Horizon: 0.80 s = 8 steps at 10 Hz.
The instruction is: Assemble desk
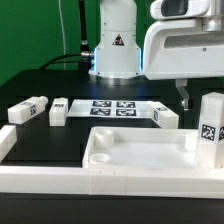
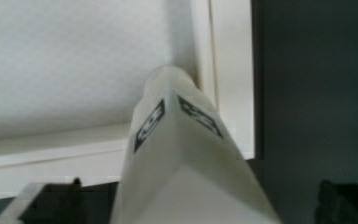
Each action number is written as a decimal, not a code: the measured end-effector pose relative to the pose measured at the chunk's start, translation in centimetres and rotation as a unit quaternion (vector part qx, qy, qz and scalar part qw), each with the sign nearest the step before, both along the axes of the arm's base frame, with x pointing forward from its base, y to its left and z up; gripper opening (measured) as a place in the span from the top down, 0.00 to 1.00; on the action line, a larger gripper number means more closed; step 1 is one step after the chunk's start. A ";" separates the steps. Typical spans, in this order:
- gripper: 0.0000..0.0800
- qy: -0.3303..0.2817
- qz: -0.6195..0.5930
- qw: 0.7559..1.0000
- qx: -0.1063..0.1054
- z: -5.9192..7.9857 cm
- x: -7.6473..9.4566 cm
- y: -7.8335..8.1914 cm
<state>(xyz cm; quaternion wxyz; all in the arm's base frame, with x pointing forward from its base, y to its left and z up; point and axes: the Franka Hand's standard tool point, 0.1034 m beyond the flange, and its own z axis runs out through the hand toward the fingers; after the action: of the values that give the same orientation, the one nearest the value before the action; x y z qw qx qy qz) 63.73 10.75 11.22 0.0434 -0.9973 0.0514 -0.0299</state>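
Standing upright at a corner of the tabletop [image 1: 130, 150], a leg [image 1: 210, 130] rises between the parted jaws of the gripper [image 2: 197, 200]. The table [image 1: 60, 140] is black, the backdrop [image 1: 40, 30] green.

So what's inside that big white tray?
One leg stands upright in the tray's corner on the exterior view's right. Otherwise it looks bare; the near rim hides the leg's base.

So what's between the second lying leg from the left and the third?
The marker board lies between the second leg and third leg, in the exterior view.
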 end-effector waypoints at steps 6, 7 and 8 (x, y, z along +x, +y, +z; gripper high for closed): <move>0.19 -0.019 0.247 0.968 -0.027 -0.1 0.0 -0.4; 0.19 -0.023 0.300 0.953 -0.033 -0.1 0.0 -0.7; 0.19 -0.024 0.331 0.942 -0.036 -0.1 0.1 -0.9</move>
<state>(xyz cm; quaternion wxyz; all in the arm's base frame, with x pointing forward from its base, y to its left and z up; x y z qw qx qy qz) 63.80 9.80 11.11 0.0157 -0.9578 -0.2843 -0.0399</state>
